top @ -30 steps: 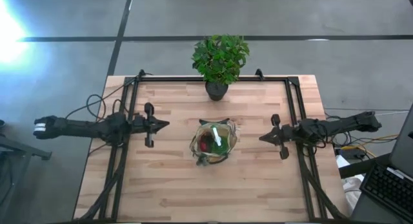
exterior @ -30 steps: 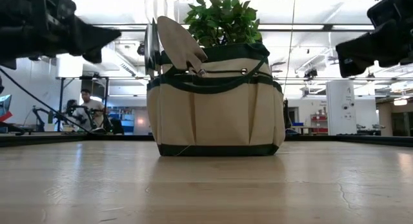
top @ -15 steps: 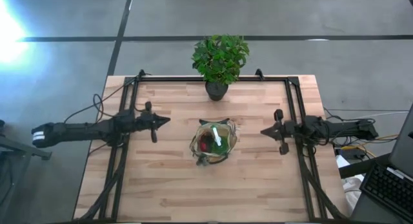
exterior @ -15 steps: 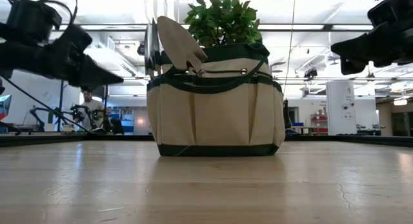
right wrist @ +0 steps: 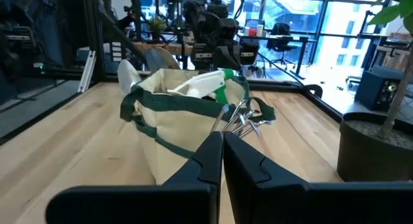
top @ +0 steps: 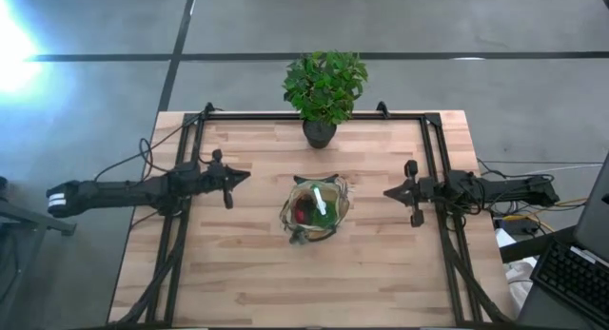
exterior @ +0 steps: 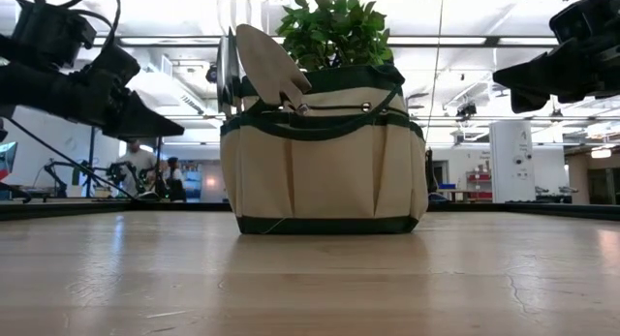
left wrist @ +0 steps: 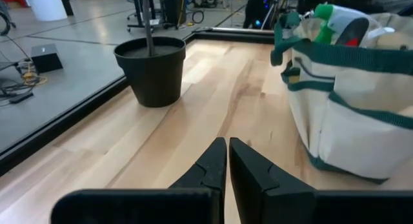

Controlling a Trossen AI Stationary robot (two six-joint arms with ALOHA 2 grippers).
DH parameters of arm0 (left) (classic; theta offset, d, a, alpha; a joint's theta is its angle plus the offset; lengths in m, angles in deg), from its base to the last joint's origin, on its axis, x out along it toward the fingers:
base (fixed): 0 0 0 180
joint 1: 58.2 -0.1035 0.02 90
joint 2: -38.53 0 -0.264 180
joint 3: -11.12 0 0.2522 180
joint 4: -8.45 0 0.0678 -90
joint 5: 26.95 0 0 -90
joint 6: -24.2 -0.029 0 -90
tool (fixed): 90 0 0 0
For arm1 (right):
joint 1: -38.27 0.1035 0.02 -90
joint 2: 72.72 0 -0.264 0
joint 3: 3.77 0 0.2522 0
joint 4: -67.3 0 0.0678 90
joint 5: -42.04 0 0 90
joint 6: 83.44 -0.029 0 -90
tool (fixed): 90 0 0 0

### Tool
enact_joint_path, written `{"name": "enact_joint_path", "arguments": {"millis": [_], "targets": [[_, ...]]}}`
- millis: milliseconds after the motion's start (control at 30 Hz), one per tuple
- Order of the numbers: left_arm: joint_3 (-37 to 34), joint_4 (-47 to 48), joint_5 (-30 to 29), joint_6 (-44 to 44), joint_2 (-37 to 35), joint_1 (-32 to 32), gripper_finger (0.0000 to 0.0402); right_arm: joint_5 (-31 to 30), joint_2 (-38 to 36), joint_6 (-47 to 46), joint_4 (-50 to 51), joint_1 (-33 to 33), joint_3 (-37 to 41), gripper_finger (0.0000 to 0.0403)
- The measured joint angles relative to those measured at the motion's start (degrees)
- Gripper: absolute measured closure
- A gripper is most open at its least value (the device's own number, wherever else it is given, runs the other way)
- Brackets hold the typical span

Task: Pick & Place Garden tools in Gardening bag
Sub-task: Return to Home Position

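Observation:
The khaki gardening bag (top: pixel 315 209) with dark green trim stands on its flat base at the table's middle; it also shows in the low view (exterior: pixel 323 152). The garden tools sit inside: a silver trowel blade (exterior: pixel 273 67), a green spray bottle (left wrist: pixel 335 17), a red item (top: pixel 301 214) and metal tines (right wrist: pixel 242 118) stick out of its mouth. My left gripper (top: pixel 249 179) is shut and empty, left of the bag above the table. My right gripper (top: pixel 385 194) is shut and empty, right of the bag.
A leafy plant (top: pixel 324 83) in a dark pot (left wrist: pixel 151 70) stands at the table's far edge behind the bag. A black frame (top: pixel 428 149) runs along the table's sides. People show in the room beyond in the low view (exterior: pixel 136 167).
My left arm has dropped lower. My right arm has stayed about where it was. The bag and tools have kept still.

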Motion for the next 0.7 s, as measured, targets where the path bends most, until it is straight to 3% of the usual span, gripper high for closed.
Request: {"name": "enact_joint_path", "arguments": {"millis": [700], "targets": [[0.0,1.2,0.0,0.0,0.0,0.0,0.0378,0.0,0.3,0.0,0.0,0.0,0.0,0.0394]]}}
